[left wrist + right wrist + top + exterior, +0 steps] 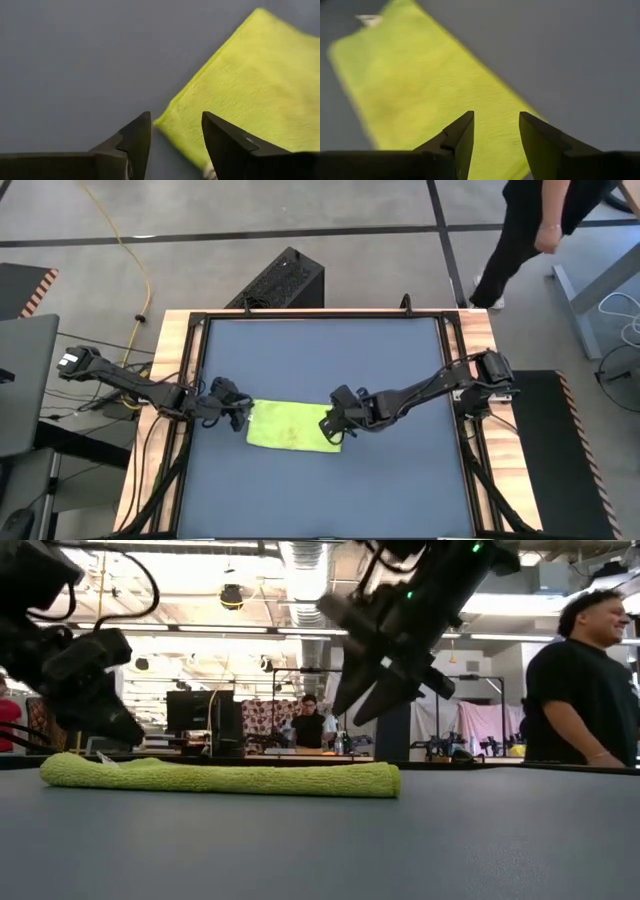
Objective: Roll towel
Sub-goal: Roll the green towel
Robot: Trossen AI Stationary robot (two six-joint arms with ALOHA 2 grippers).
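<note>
- The towel [290, 426] lies flat, folded into a long strip, on the mat [330, 350], slightly nearer the front edge.
- We see the left gripper [237, 412] at its left end, fingers parted and grasping nothing.
- The right gripper [332, 423] hangs over the right end, fingers spread, raised clear.
- We've got bare mat on all 4 sides, widest on the right.
- A person [580, 680] stands beyond the table.

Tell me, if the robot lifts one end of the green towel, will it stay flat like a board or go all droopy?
Probably droopy. The towel lies limp and folded on the mat, its edges soft and rounded. It looks thin and fuzzy, so likely light and not slippery. Pushed, it would probably bunch up rather than slide.
</note>
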